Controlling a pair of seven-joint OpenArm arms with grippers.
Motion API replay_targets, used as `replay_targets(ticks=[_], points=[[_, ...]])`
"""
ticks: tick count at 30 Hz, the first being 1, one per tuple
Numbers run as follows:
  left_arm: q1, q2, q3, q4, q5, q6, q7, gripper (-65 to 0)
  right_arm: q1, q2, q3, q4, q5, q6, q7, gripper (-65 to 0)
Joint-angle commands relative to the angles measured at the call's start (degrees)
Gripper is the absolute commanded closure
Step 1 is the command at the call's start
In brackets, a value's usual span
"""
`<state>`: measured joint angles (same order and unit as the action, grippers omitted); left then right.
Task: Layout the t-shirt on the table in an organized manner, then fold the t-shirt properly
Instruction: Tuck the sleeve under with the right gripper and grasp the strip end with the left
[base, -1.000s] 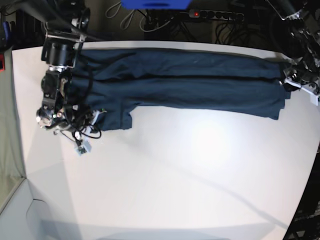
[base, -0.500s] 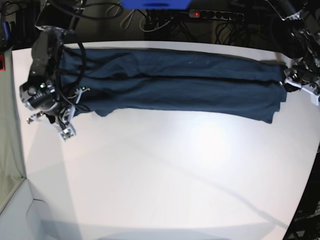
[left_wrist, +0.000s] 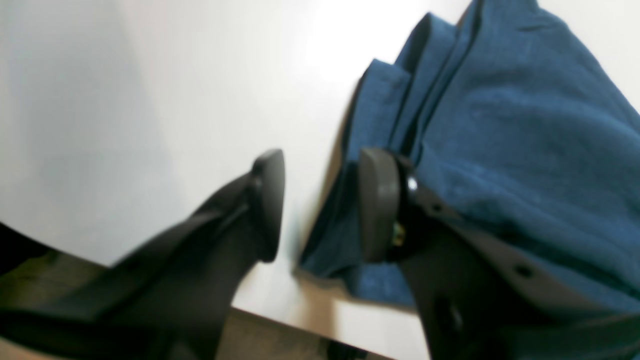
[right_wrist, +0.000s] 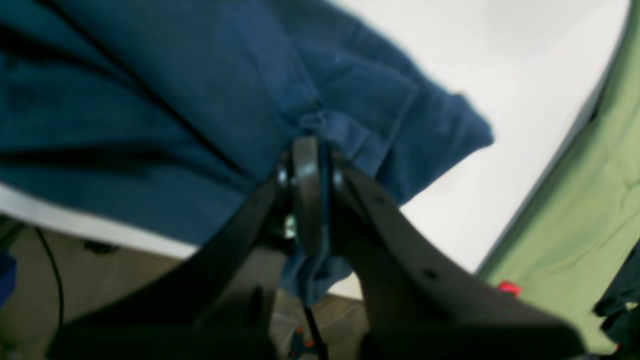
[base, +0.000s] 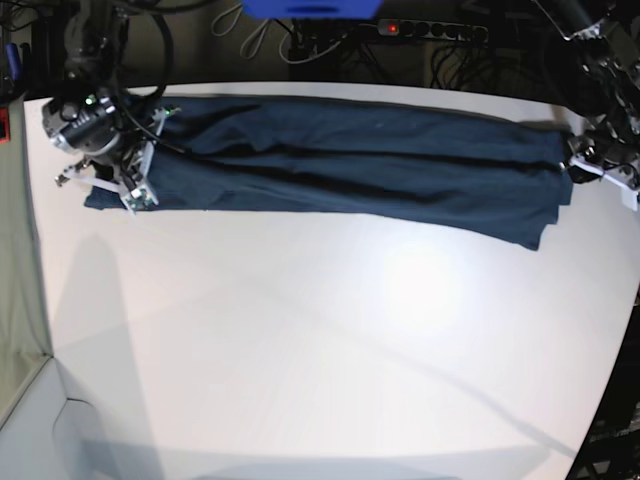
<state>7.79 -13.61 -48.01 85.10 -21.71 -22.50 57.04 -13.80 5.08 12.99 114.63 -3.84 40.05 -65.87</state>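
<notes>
T-shirt (base: 350, 160): dark navy cloth, folded lengthwise into a long narrow band along the far side of the table (base: 330, 350), running from far left to far right.
Table: white and smooth, bare across the whole near half.
Right gripper (right_wrist: 310, 200): at the band's left end in the base view; jaws pressed together on a pinch of t-shirt fabric, with a tuft hanging below the pads past the table's rim.
Left gripper (left_wrist: 320, 205): at the band's right end; jaws part-way open, one finger (left_wrist: 377, 210) touching the stacked cloth edges, the other finger (left_wrist: 267, 200) over bare table; nothing is clamped between them.
Handling: the cloth looks light, soft and limp, so it will likely sag and crease wherever it is unsupported; layers may slide over one another on the slick top.
Where to hold: probably the end corners, with every stacked layer inside the jaws so that no layer peels off.
Risk: with only one end held, a pull could drag the band or undo the fold.
</notes>
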Motion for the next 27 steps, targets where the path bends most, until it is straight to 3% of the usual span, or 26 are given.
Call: replay_targets(ticks=[1, 10, 14, 19, 22, 27], points=[[-0.3, -1.1, -0.3, 1.2, -0.7, 0.0, -0.5, -24.1, 0.5, 0.6, 0.2, 0.9, 0.0, -0.1, 1.0, 0.0], [0.4, -2.4, -0.7, 1.4, -0.9, 0.0, -0.3, -25.9, 0.8, 0.4, 0.2, -3.2, -0.1, -0.1, 5.0, 0.0], [1.1, -2.5, -3.9, 1.4, -5.1, 0.0, -0.2, -31.6, 0.9, 0.4, 0.2, -6.1, -0.1, -0.1, 6.5, 0.0], [2.0, -4.0, -4.1, 0.8, -8.8, 0.0, -0.2, -32.2, 0.9, 0.5, 0.0, -9.1, -0.1, -0.1, 7.5, 0.0], [2.0, -3.7, -4.0, 0.7, -9.6, 0.0, -0.2, -32.4, 1.0, 0.4, 0.0, -9.9, 0.0, -0.1, 7.5, -7.3], [2.0, -1.5, -4.0, 1.4, -9.8, 0.0, -0.2, -32.4, 1.0, 0.3, -0.1, -9.9, 0.2, -0.1, 7.5, -26.9]])
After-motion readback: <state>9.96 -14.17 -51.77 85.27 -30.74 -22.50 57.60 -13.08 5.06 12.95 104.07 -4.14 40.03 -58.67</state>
